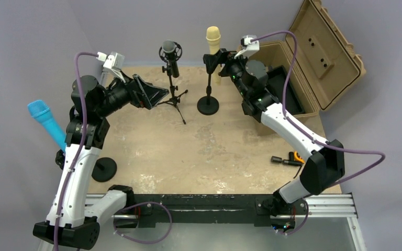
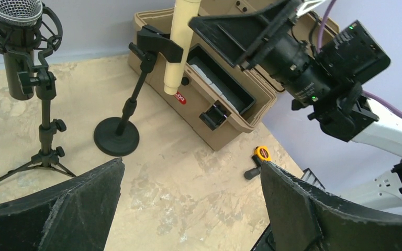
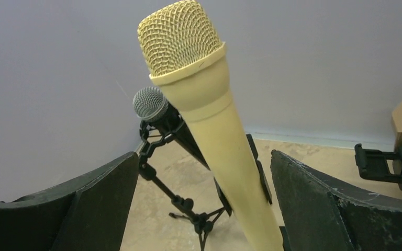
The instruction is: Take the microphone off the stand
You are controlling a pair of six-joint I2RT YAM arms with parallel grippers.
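Grasping step: right tool (image 3: 203, 157) straddles the mic (image 3: 180, 42), spread; left tool (image 2: 192, 163) spread too. Next: pinch, then lift off the stand (image 1: 208, 91).

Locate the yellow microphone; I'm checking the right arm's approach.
Top view, far centre: the yellow microphone stands clipped in its stand, between the black microphone and tan case, the right tool straddling it.
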